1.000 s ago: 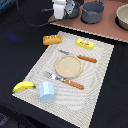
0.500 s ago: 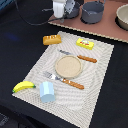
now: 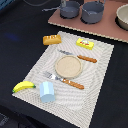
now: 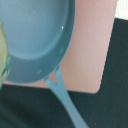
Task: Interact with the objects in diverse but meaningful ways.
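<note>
Can't tell how the fingers are set, since neither camera I've got shows them; my wrist feed is just a grey-blue pan (image 4: 35, 42) with its handle, sitting on a pink board (image 4: 92, 50). On the placemat (image 3: 100, 75) mid-table, left to right: banana (image 3: 22, 86) at the near-left corner, light blue cup (image 3: 46, 91) just beside it, bread loaf (image 3: 51, 39) at the far-left corner, round plate (image 3: 68, 66) in the middle between fork (image 3: 62, 80) and knife (image 3: 80, 56), yellow packet (image 3: 85, 44) toward the far edge. Two dark grey pots (image 3: 69, 9) (image 3: 93, 12) sit on the board along the table's far edge.
</note>
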### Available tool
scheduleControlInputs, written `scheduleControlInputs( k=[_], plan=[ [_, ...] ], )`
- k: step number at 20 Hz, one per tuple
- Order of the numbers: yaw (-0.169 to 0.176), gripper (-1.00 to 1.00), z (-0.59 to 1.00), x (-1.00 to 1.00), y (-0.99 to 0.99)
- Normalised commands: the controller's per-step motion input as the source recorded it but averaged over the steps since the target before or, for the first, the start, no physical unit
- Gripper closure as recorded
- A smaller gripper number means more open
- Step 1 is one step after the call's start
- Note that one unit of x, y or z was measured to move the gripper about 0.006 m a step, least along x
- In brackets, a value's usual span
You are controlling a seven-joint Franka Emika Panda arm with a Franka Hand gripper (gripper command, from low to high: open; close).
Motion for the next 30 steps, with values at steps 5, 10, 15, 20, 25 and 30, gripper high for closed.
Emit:
scheduleControlInputs(
  k=[5, 10, 15, 20, 25, 30],
  plan=[
    [0.000, -1.00, 0.05, 0.40, -0.44],
    [0.000, -1.00, -0.02, 0.38, -0.58],
    [0.004, -1.00, -0.15, 0.30, -0.63],
    [0.012, -1.00, -0.17, 0.32, -0.70],
    [0.019, -1.00, -0.20, 0.29, -0.63],
    [0.015, -1.00, -0.14, 0.13, -0.16]
  ],
)
